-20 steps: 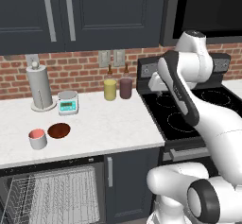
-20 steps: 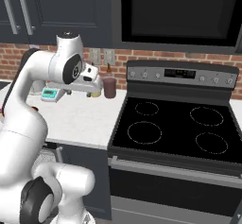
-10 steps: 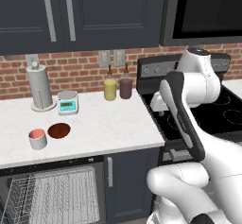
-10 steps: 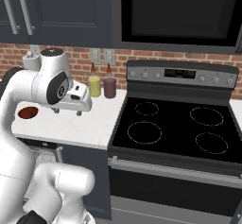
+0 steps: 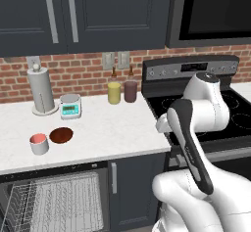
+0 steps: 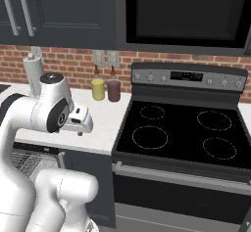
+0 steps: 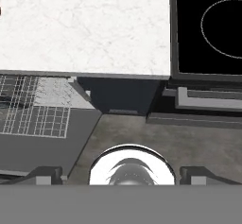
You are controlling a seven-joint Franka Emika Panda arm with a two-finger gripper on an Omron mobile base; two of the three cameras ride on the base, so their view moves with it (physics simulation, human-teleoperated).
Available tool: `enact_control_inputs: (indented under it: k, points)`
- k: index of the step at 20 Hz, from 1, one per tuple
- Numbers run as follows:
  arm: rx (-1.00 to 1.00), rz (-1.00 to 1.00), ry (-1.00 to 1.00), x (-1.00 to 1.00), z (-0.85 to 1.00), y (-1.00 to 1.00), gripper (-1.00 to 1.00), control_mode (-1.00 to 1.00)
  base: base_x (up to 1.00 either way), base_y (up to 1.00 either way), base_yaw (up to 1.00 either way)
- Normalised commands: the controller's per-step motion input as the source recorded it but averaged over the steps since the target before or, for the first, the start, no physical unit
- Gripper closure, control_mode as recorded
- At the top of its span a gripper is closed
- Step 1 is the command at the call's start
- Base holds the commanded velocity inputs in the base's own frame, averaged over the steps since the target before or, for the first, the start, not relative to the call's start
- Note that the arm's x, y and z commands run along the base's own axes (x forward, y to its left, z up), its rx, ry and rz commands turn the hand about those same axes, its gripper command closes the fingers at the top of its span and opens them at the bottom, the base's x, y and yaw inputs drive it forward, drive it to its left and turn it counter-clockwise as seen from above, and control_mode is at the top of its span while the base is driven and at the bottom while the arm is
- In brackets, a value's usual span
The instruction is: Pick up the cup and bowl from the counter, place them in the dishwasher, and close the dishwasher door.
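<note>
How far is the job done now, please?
Done: only the dishwasher stands open, its silver wire rack showing. In hand: nothing; the open gripper hangs empty over the floor. Left: the small grey-white cup and dark reddish-brown bowl sit on the white marbled counter; the door needs closing.

dishwasher (image 5: pixel 54 201) rack cut off by bottom edge; robot body hides stove (image 5: pixel 196 108) front.
</note>
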Motion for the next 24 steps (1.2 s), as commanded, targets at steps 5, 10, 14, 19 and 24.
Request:
enact_control_inputs:
  k: [5,10,14,19,24]
  points:
    - [0.0,0.0,0.0,0.0,0.0,0.0,-1.0,1.0,0.12,-0.03,0.2]
    - [0.0,0.0,0.0,0.0,0.0,0.0,-1.0,1.0,0.0,-0.22,0.72]
    - [0.0,0.0,0.0,0.0,0.0,0.0,-1.0,1.0,0.0,-0.26,0.78]
    - [0.0,0.0,0.0,0.0,0.0,0.0,-1.0,1.0,0.0,-0.9,0.62]
    - [0.0,0.0,0.0,0.0,0.0,0.0,-1.0,1.0,0.38,-0.71,0.35]
